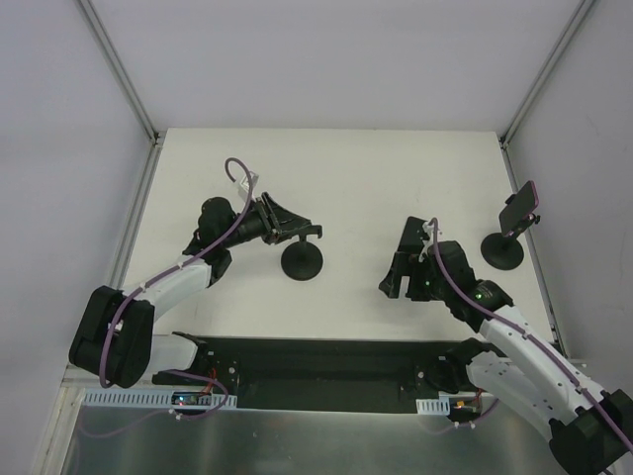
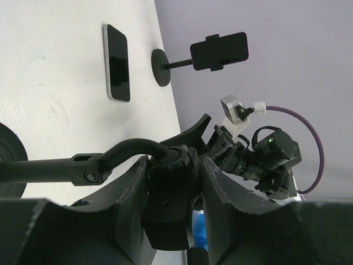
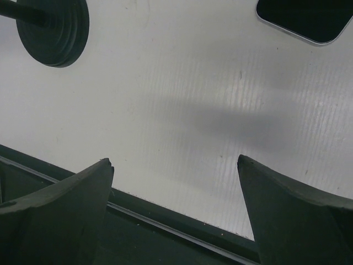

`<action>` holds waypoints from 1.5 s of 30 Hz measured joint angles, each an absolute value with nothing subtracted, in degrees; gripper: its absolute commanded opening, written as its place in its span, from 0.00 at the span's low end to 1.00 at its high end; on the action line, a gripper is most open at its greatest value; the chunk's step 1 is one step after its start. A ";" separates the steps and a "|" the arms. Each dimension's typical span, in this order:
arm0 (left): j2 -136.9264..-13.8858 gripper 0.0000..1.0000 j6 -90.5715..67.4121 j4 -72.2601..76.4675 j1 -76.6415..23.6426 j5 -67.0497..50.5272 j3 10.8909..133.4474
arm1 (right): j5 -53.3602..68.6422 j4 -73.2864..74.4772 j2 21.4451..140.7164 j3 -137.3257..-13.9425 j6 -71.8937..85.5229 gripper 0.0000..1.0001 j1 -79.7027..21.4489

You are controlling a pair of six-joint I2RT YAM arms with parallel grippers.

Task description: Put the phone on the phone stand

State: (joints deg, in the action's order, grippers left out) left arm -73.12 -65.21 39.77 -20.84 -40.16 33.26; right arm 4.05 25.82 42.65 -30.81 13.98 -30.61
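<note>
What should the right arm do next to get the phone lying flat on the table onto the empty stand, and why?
Probably move the right gripper toward the phone and lower over it. Its fingers are open and empty, the phone lies flat beyond them, and the left gripper is shut on the empty phone stand.

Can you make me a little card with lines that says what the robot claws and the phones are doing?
Left gripper: shut on the top of a black phone stand with a round disc base
Right gripper: open, empty, over the white table
Loose phone: thin dark glossy smartphone, lying flat on the table, in no stand
Other stand: matching black stand near the table's right edge, holding a second dark phone
</note>
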 measured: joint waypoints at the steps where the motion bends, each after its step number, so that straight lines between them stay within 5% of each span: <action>1: -73.12 0.38 -65.23 39.75 -20.53 -40.42 33.12 | 3.84 25.76 43.16 -30.83 14.20 0.96 -30.61; 6: -73.08 0.66 -65.08 40.32 -20.12 -42.11 31.48 | 2.79 26.24 46.22 -31.70 14.90 0.96 -30.61; 7: -73.08 0.82 -64.95 39.83 -20.03 -42.61 30.79 | 2.44 26.48 46.94 -32.42 14.94 0.96 -30.61; 11: -71.96 0.98 -64.84 38.15 -17.39 -45.52 29.30 | 0.51 28.36 49.78 -36.88 14.61 0.96 -30.63; 19: -62.67 0.99 -61.80 30.28 -10.61 -49.63 28.64 | -6.02 32.38 55.83 -44.01 14.20 0.96 -30.37; 29: -48.42 0.99 -39.68 1.76 -8.78 -48.95 39.59 | -9.37 37.30 74.24 -56.29 16.60 0.96 -22.92; 45: -52.23 0.99 -27.16 -8.60 -9.06 -52.01 46.44 | -6.42 44.84 106.65 -78.28 15.38 0.96 -12.82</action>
State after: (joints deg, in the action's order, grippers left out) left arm -52.23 -27.16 -8.60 -9.06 -52.01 46.44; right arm -6.42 44.84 106.65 -78.28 15.38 -12.82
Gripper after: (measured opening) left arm 0.991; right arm 0.965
